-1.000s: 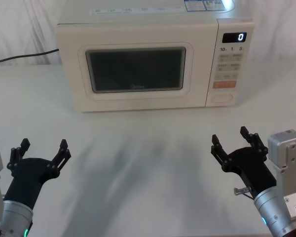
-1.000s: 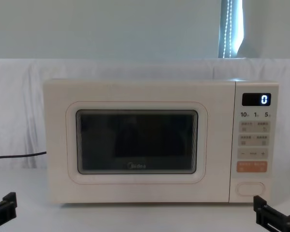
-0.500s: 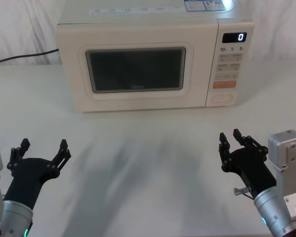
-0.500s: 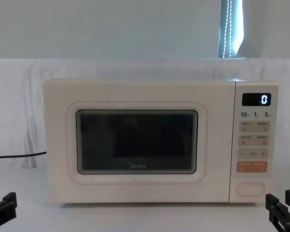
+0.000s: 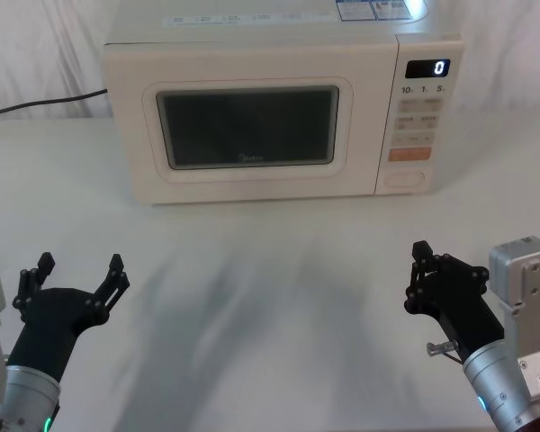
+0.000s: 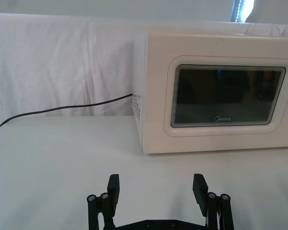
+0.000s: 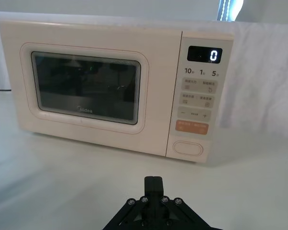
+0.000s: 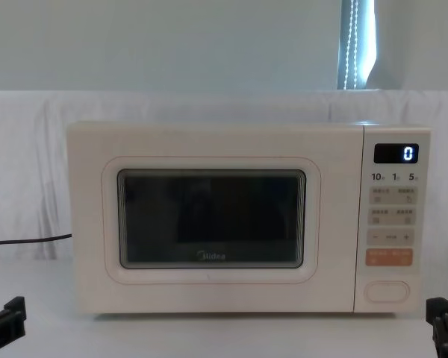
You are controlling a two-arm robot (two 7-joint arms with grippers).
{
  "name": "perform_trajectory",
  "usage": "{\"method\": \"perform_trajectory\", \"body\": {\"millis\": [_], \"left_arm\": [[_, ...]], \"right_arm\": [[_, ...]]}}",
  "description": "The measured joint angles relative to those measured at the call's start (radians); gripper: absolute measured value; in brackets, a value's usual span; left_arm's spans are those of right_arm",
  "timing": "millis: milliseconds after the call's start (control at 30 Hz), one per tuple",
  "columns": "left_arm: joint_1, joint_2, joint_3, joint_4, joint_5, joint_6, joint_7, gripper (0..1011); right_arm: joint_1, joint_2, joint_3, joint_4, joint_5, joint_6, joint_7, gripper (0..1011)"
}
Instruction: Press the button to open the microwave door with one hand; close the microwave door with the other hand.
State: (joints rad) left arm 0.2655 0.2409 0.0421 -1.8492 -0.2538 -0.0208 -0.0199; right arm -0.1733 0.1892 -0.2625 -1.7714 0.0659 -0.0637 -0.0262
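The microwave door [image 5: 248, 126] is being kept shut, flat against the front of the cream oven, which is being held up by the white table [image 5: 279, 270]. The button [image 5: 405, 178] is being shown at the bottom of the control panel [image 5: 418, 117], just under the orange key [image 5: 409, 154], and nothing is being pressed against it.

The right gripper [image 5: 420, 273] is being held low over the table, near the robot and well apart from the oven. Its fingers are being squeezed together, with nothing being held between them. In the right wrist view the closed tip [image 7: 153, 184] is being pointed toward the oven, and the button [image 7: 187, 148] is being seen ahead of it and a little to one side, across a stretch of bare table.

The left gripper [image 5: 78, 274] is being held low on the other side, also well apart from the oven. Its fingers are being spread wide, and nothing is being held. In the left wrist view the door [image 6: 228, 98] is being seen far beyond the wide-apart fingers [image 6: 113, 186].
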Motion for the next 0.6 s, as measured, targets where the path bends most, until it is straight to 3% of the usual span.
{"method": "perform_trajectory", "body": {"millis": [200,600], "left_arm": [[0.0,0.0,0.0,0.0,0.0,0.0,0.0,1001],[0.0,0.0,0.0,0.0,0.0,0.0,0.0,1001]], "right_arm": [[0.001,-0.002,0.001,0.001,0.0,0.001,0.002,0],[0.09,-0.059,0.06,0.08,0.039,0.047,0.056,0]]}}
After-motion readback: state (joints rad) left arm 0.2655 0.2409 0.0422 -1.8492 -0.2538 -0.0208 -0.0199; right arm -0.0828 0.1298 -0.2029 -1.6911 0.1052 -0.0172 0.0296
